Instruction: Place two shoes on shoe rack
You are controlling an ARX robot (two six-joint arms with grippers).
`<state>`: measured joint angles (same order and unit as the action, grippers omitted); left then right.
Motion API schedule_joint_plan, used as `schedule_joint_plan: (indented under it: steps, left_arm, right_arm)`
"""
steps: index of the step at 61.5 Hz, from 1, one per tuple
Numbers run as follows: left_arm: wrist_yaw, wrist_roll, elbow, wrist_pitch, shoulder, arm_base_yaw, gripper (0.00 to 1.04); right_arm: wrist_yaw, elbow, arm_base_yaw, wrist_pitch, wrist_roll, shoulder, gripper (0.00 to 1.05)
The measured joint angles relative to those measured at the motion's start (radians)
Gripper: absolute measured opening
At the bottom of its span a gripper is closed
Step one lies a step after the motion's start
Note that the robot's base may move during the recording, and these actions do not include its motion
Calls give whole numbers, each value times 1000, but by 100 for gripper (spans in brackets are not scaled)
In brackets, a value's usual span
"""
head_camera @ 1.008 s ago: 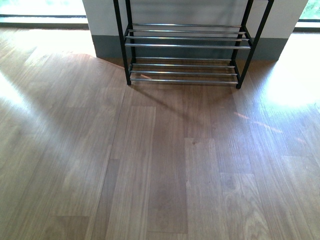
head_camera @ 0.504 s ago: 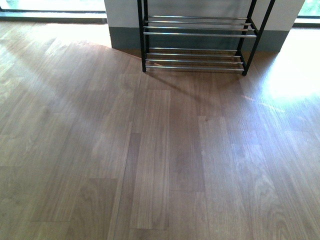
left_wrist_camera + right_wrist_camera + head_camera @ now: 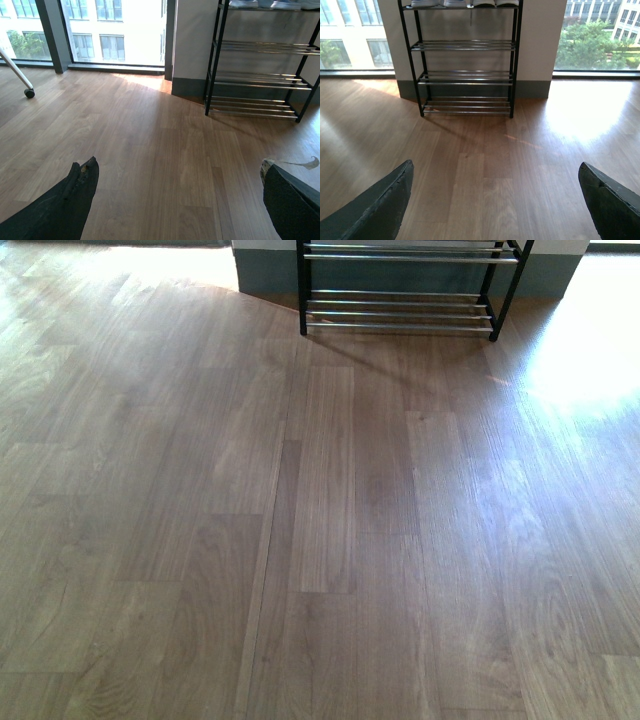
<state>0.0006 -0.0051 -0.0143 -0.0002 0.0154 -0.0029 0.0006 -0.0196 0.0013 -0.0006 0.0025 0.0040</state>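
Note:
The shoe rack (image 3: 400, 302) has a black frame and chrome rod shelves, and stands against the wall at the far side of the wood floor. Only its lowest tiers show in the front view. On its top shelf the white soles of the shoes (image 3: 460, 3) line the upper edge of the right wrist view, and the shoes (image 3: 270, 4) also show in the left wrist view. My left gripper (image 3: 180, 162) is open over bare floor, well short of the rack (image 3: 260, 80). My right gripper (image 3: 496, 165) is open too, facing the rack (image 3: 465, 75) head-on with nothing between its fingers.
A white wall with a grey skirting (image 3: 535, 89) backs the rack, with large windows (image 3: 115, 30) on both sides. A slanted white leg on a castor (image 3: 29, 92) stands far off to one side. Bright sun glare lies on the floor (image 3: 590, 350) beside the rack.
In the front view the rack has slid up and to the right and grown smaller, so more floor lies between me and it. No arm shows in that view.

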Motion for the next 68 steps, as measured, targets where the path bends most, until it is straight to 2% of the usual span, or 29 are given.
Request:
schedule_joint_plan:
  steps: [68]
  left_arm:
    - [0,0,0,0,0,0,95]
  right_arm:
    - [2,0,0,0,0,-1,96]
